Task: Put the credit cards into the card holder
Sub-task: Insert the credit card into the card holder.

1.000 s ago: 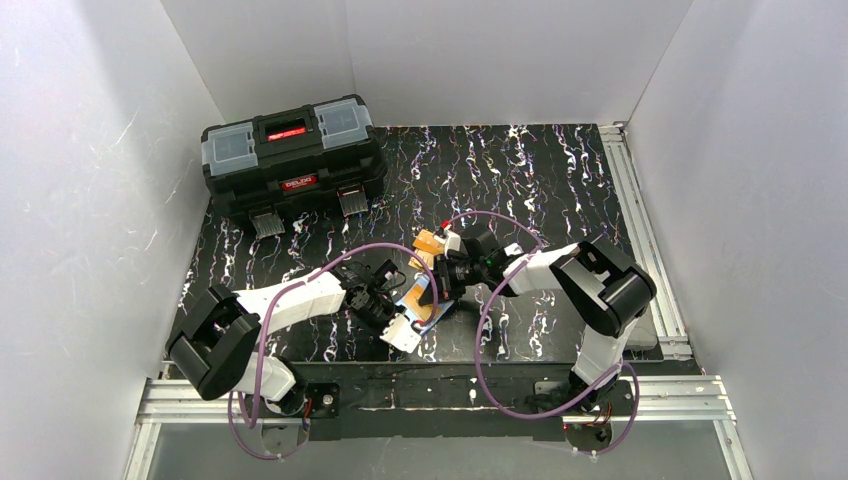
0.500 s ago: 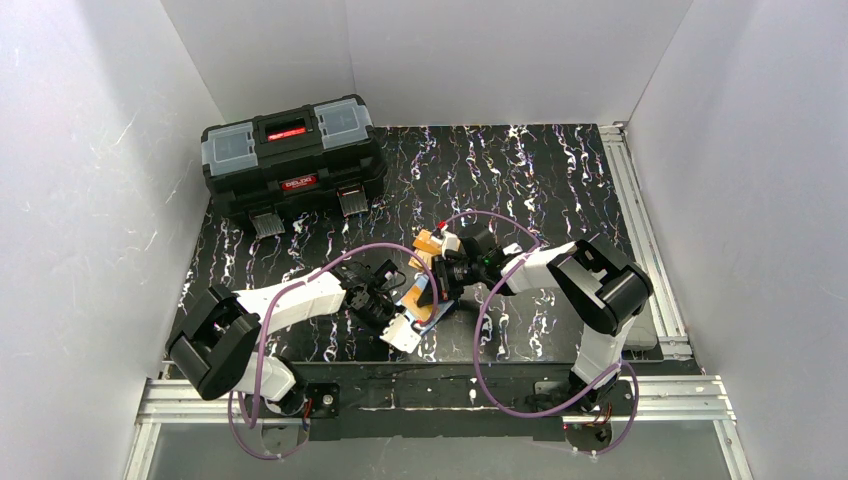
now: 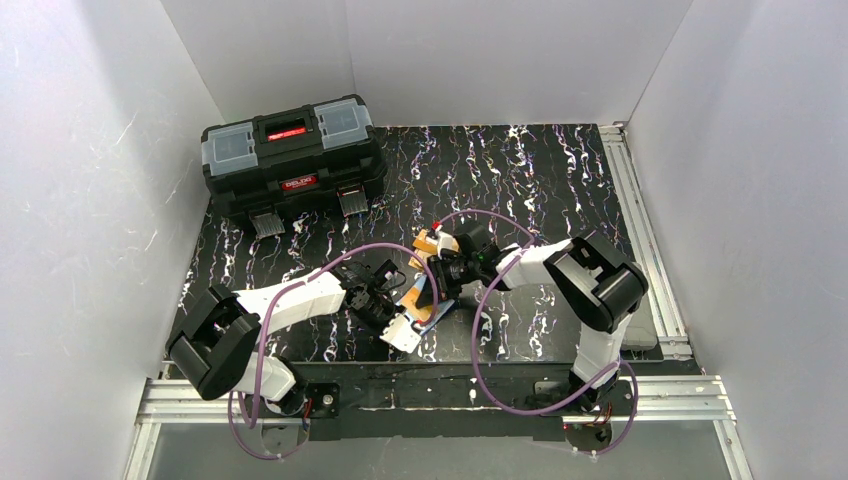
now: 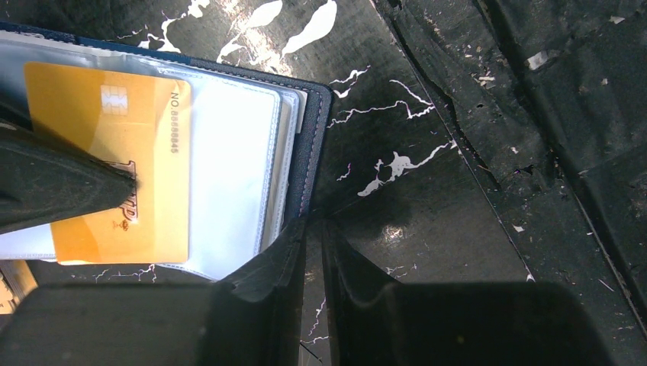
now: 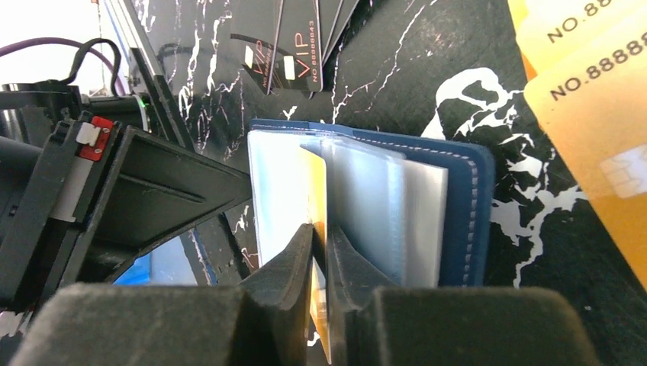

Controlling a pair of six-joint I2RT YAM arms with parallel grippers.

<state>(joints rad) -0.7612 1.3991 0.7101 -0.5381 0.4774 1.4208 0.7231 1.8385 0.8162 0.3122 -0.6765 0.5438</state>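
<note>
The card holder (image 3: 428, 316) lies open between my two arms, its navy cover (image 4: 317, 145) and clear pockets (image 5: 366, 206) showing. My left gripper (image 4: 314, 229) is shut on the edge of the cover. An orange-yellow credit card (image 4: 107, 145) sits partly inside a clear pocket. My right gripper (image 5: 320, 236) is closed on the near edge of this card (image 5: 313, 183), with its fingers (image 4: 53, 183) lying over the card. More orange-yellow credit cards (image 5: 595, 99) lie loose on the table just beyond the holder (image 3: 428, 243).
A big black toolbox (image 3: 292, 155) stands at the back left. A fan of dark-looking cards marked VIP (image 5: 290, 53) shows on the glossy black table beyond the holder. White walls enclose the table on three sides, and an aluminium rail (image 3: 640, 230) runs along its right edge.
My right arm has edged a little to the left, toward the card holder, with the card. The left arm and the holder have stayed where they were.
</note>
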